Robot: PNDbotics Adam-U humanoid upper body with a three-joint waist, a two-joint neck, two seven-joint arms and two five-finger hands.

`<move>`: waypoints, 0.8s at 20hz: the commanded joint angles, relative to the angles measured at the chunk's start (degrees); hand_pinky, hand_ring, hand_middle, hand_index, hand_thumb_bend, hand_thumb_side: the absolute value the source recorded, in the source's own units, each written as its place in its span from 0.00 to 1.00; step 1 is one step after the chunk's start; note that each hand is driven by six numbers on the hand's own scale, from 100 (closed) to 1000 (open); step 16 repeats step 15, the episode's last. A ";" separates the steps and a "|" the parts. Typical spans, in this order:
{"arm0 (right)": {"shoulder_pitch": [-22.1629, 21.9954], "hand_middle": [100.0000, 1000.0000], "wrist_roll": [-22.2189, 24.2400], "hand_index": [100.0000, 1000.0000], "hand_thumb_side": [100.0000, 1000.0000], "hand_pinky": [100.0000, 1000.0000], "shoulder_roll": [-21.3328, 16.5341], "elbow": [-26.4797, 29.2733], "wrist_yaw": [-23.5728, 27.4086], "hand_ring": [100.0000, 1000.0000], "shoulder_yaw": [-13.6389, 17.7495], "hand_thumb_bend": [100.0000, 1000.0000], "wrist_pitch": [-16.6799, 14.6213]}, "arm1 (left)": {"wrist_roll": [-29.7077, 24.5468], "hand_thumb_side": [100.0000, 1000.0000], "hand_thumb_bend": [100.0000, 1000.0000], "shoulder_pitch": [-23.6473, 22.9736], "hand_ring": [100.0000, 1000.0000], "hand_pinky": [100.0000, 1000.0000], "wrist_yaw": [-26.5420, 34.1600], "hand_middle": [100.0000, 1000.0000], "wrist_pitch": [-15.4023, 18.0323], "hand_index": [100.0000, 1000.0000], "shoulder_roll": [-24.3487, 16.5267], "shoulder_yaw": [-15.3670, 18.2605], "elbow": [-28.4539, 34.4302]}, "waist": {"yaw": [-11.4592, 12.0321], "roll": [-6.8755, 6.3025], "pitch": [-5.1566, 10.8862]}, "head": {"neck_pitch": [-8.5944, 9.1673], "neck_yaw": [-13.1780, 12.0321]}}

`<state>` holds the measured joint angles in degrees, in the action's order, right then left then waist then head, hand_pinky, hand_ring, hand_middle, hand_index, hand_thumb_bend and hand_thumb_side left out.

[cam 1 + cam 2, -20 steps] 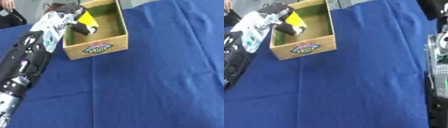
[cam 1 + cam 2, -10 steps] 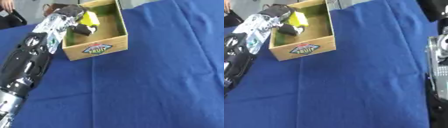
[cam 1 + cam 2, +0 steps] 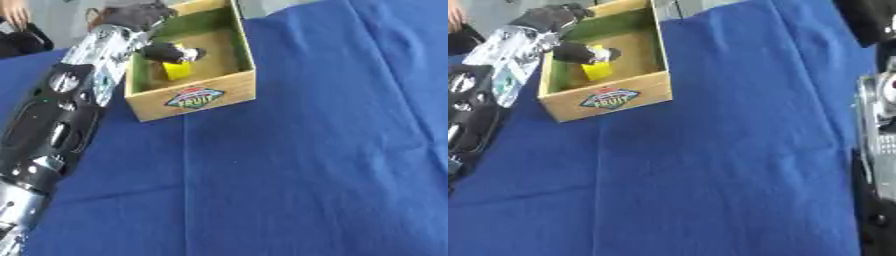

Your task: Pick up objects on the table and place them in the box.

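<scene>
The yellow object (image 3: 176,70) sits inside the box (image 3: 197,98), on its floor, toward the left wall and a little nearer the front wall than the back. It looks blocky, with its top face catching the light. Right over it is the left hand (image 3: 144,20), reaching in across the left wall. The dark fingers (image 3: 171,51) are spread apart, one stretching out over the yellow object, and seem to touch it or hang just above it. They have let go of it.

So here is the relation that matters: the yellow object lies directly below and slightly in front of the fingers, already within the box walls. If it is resting on the floor, as it appears, the job for this piece looks done, and the sensible next move would be straight up and out over the left wall, without dragging the piece along.

The left arm (image 3: 52,125) runs long and dark down the left side of the blue cloth-covered surface (image 3: 306,165). Only the right forearm and part of its hand show, at the right edge of the right eye view, so the left is clearly nearer.
</scene>
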<state>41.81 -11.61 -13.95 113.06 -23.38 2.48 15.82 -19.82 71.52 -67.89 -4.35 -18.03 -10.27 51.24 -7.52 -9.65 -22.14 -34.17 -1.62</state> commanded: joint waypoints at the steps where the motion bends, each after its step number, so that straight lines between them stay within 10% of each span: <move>1: 0.46 0.52 -0.26 0.62 0.49 0.77 -0.96 1.02 0.49 0.64 0.45 0.00 0.30 | 1.75 0.91 0.48 0.83 0.88 0.59 1.04 0.91 -0.57 1.00 -1.07 1.25 2.86 | 0.13 0.50 1.62 | 0.15 0.15; 8: -0.44 0.52 -0.76 0.62 0.49 0.77 -0.97 1.19 0.41 0.64 0.97 0.00 0.60 | 7.63 0.84 0.12 -3.04 0.78 0.48 11.67 0.80 -2.69 0.98 -4.74 2.21 18.93 | 1.23 0.94 2.37 | -1.05 1.04; 16: -1.18 0.52 -1.23 0.62 0.49 0.77 -0.34 1.53 -0.24 0.64 1.30 0.00 0.72 | 15.15 0.88 0.19 -11.01 0.75 0.48 24.69 0.76 -7.24 0.94 -9.91 3.01 37.53 | 2.88 1.87 3.32 | -2.33 2.09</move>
